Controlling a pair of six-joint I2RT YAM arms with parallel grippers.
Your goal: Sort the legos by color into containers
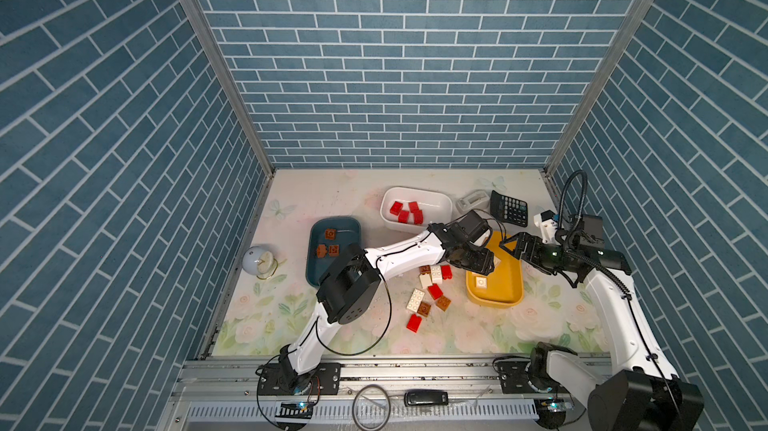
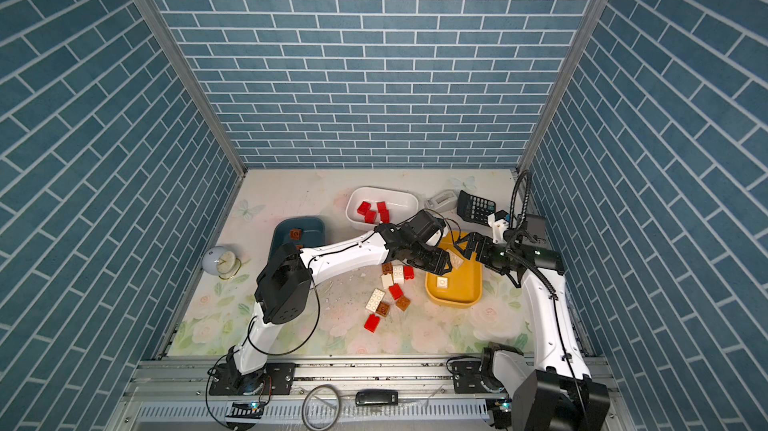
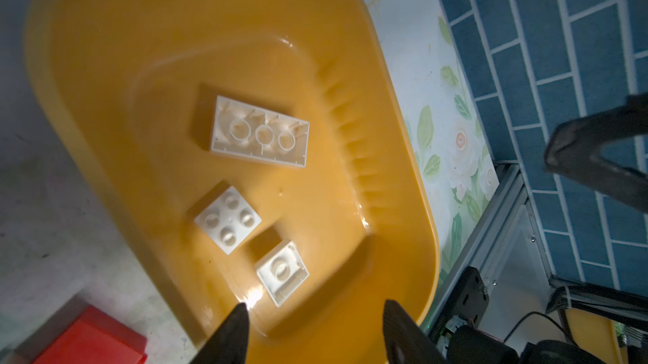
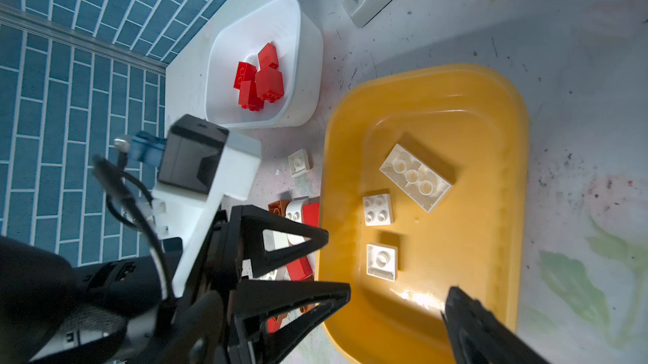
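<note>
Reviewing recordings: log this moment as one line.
left gripper open, empty, over yellow rounded plastic tub | tub holds three white studded bricks | right gripper open, empty, near tub | mixed bricks loose on table

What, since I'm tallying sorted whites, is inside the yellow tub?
In the yellow plastic tub lie three white studded bricks: an oblong brick hollow side up, a square brick studs up, a second square brick hollow side up. The left gripper hides part of its near end.
</note>
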